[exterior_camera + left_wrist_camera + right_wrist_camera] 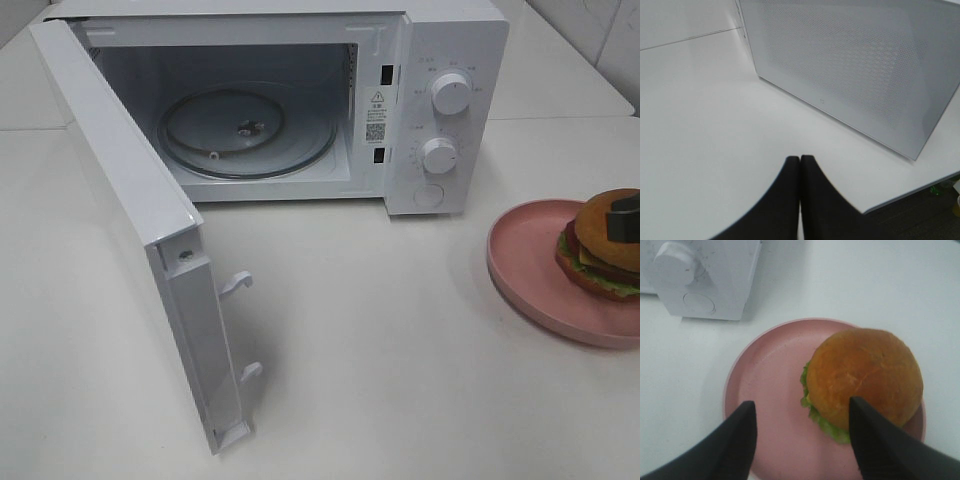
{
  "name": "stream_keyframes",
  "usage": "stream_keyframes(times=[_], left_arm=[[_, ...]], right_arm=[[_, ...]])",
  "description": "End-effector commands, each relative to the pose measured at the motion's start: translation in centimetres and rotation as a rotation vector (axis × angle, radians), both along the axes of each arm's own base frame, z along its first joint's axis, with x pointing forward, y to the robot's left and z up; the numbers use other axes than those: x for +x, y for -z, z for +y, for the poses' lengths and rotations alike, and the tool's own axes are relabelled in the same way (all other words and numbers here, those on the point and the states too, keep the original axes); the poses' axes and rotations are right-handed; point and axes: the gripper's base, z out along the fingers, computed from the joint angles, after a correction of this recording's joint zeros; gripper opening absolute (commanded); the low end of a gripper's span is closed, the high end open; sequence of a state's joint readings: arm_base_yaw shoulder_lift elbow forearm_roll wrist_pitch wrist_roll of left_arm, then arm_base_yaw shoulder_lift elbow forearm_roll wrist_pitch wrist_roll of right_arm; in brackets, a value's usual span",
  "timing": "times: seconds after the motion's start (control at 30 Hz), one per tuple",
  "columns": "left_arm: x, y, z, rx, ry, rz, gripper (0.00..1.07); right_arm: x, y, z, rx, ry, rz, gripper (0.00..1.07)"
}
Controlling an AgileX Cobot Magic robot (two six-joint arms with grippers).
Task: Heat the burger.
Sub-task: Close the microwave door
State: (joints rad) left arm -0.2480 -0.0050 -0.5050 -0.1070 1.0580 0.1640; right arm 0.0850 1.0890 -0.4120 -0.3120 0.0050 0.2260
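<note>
Black and spread wide, empty, my right claw (802,432) is hovering over the glossy golden-brown burger (865,375) on the round pink plate (767,390), which I'm judging light, soft and squashy, best pinched gently across the bun's sides.

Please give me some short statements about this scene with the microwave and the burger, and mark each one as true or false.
1. The microwave door is open. True.
2. The burger is already inside the microwave. False: it lies on the pink plate on the table, to the right of the microwave, and the glass turntable is bare.
3. The right gripper is shut on the burger. False: its jaws stand open, one finger over the plate and one at the bun's edge.
4. The left gripper is shut. True: its fingers meet, with nothing between them.
5. The microwave has two round knobs on its front. True.
</note>
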Motion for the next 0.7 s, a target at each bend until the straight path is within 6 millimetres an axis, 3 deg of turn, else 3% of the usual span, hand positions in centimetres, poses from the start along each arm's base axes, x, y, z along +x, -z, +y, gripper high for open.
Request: stream_keyframes(times=[0.03,0.3,0.53,0.63,0.7], left_arm=[[-0.2,-0.1,0.1,-0.017,-0.009,-0.030,0.00],[-0.2,-0.1,0.1,-0.017,-0.009,-0.030,0.00],[-0.2,-0.1,0.1,-0.017,-0.009,-0.030,0.00],[-0.2,-0.1,0.1,-0.017,-0.009,-0.030,0.00],[-0.2,-0.1,0.1,-0.017,-0.009,-0.030,0.00]], right_arm=[[-0.9,0.4,-0.5,0.138,0.197,0.114,0.56],[-1.2,-0.3,-0.8,0.091,0.224,0.255,0.56],[-1.7,-3.7,1.5,0.187,0.003,0.510,0.56],[-1.7,-4.2,1.7,0.198,-0.013,0.517,0.56],[-1.6,-6.2,1.7,0.204,-0.015,0.512,0.56]])
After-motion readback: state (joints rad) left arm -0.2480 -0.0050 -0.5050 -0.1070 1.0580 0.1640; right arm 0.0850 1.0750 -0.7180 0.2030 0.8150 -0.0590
